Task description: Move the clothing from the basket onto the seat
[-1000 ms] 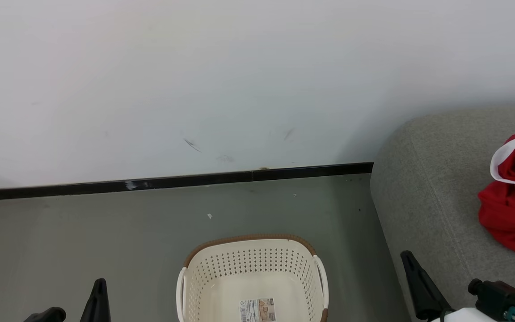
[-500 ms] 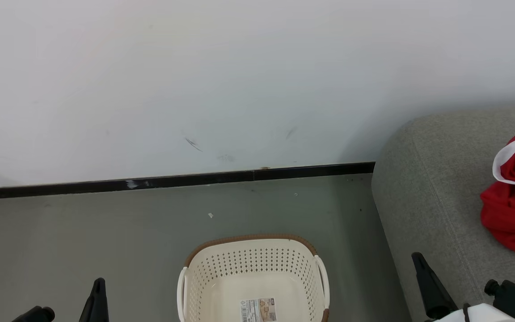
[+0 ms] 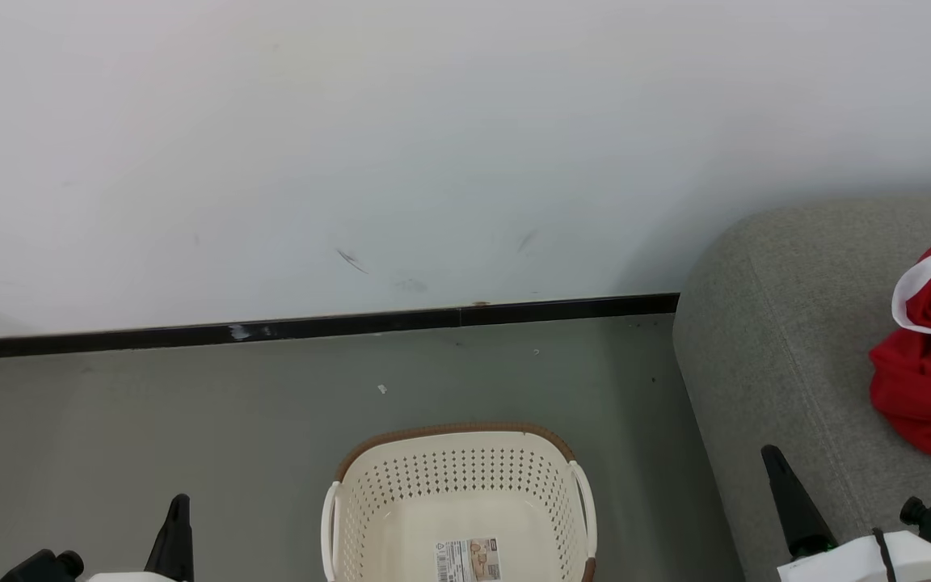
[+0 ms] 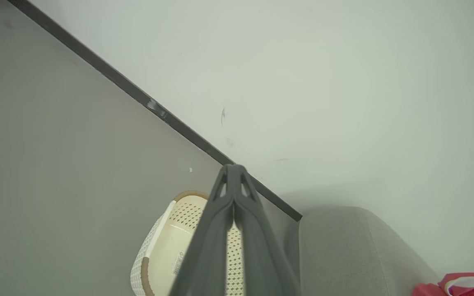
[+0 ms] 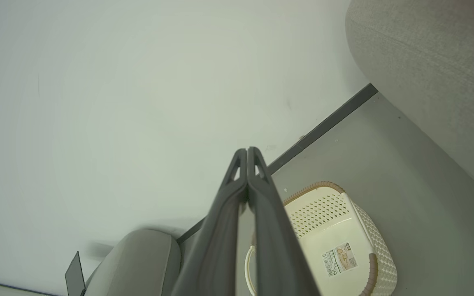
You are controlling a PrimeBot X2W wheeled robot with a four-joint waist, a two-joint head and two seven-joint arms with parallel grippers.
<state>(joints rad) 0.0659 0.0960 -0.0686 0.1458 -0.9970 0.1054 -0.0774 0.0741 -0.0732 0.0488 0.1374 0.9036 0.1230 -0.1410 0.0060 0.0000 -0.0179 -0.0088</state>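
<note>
Since a second ago my right gripper (image 3: 773, 461) has slid rightward along the head view's bottom edge, over the seat's (image 3: 773, 323) front corner. More of my left arm's pale casing has risen at lower left beside the left gripper (image 3: 179, 508). Both wrist views show each pair of fingers pressed together at the tips, pinching nothing. The clothing (image 3: 928, 380), a red heap with white trim, lies on the seat at the head view's right edge, well apart from the basket (image 3: 453, 429). The basket stands on the grey floor (image 3: 150, 420) near the seat, between my two grippers, with a paper label (image 3: 467, 559) on its bottom. Behind it a black baseboard (image 3: 312, 327) runs under the white wall (image 3: 433, 121).
</note>
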